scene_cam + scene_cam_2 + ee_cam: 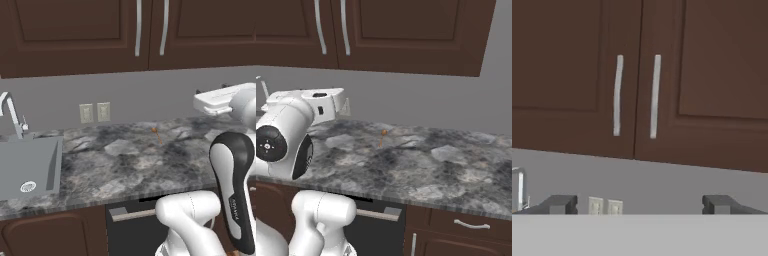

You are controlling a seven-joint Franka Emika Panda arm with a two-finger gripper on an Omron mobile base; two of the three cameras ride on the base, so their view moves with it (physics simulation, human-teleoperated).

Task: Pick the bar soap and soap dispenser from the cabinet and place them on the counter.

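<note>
Cabinet (637, 80) doors closed, above and beyond wide-spread claw (639, 204).

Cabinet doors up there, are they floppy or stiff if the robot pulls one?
Probably stiff: the cabinet doors look like thick panelled wood, so one should swing as a single piece. The long bar handles look smooth, so the open gripper might slip unless it closes squarely.
</note>
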